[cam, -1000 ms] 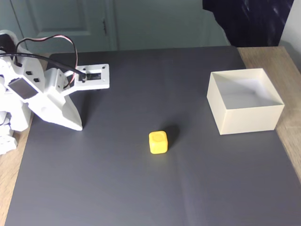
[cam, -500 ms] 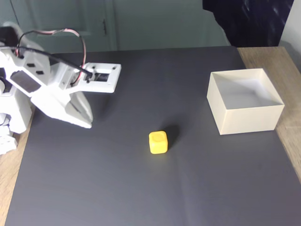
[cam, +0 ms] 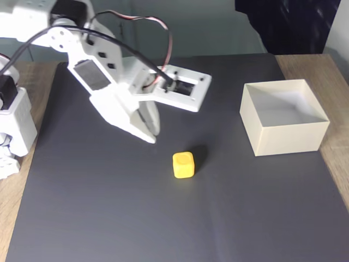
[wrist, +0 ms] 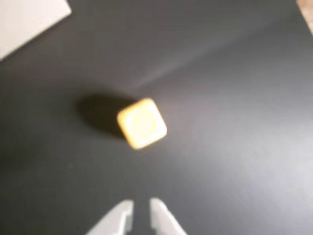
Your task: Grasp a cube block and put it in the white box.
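Yellow cube block (cam: 183,164) sits free on the dark mat (cam: 109,218); the claw (cam: 151,132) hangs nearby, nearly closed, empty.

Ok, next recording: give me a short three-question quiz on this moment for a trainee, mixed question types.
1. True or false: in the fixed view, the yellow cube already lies inside the white box.
2. Multiple choice: in the wrist view, the pincer has its fingertips A) clamped on the cube, B) nearly together with a narrow gap and nothing between them, C) spread wide around the cube.
3. Fill in: in the fixed view, the cube rests on the dark grey ____, to the left of the box.

Key: 1 false; 2 B; 3 mat.
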